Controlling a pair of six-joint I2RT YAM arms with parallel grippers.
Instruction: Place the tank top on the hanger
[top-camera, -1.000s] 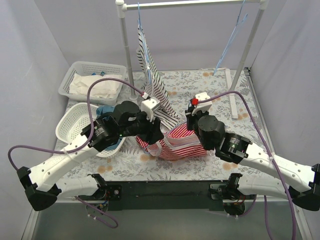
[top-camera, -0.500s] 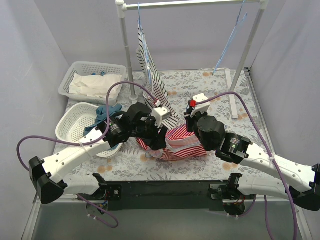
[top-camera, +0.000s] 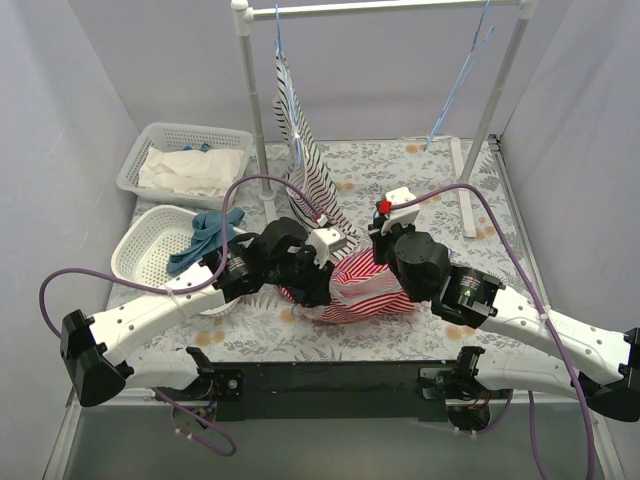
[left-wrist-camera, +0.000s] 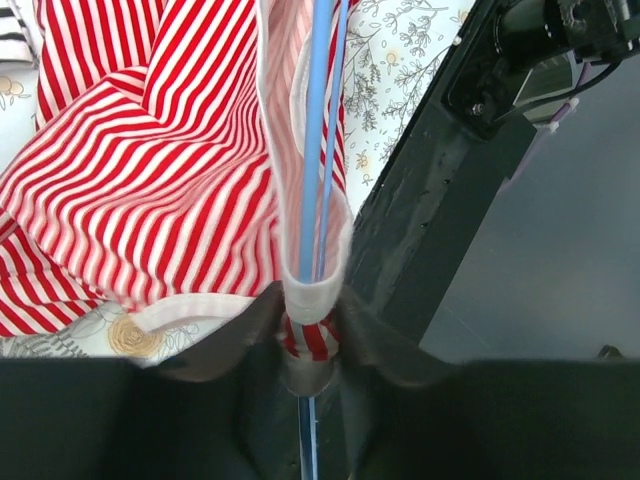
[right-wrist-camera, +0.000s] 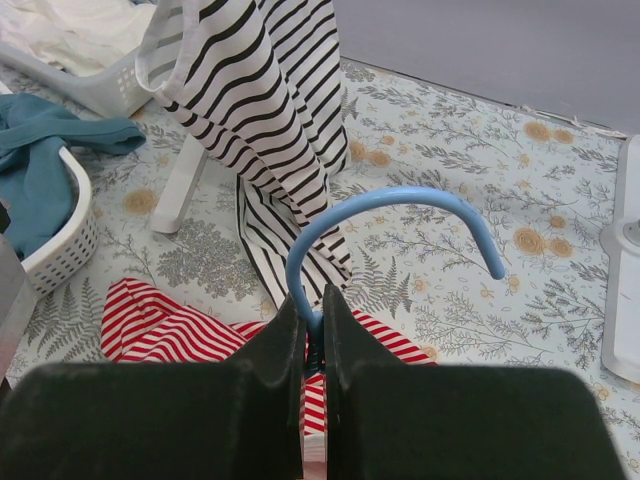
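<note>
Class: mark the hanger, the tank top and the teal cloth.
hanger (right-wrist-camera: 400, 195), right wrist view, crest of its hook.
tank top (left-wrist-camera: 150, 185), left wrist view, striped body fabric.
teal cloth (top-camera: 207, 229), top external view, its middle.

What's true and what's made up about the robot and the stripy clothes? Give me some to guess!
1. The right gripper is pinching the hanger just under its hook. True.
2. The tank top has green stripes. False: they are red and white.
3. The left gripper is squeezing the tank top's strap. True.
4. The black-and-white top is lying in a basket. False: it hangs from the rail.
</note>
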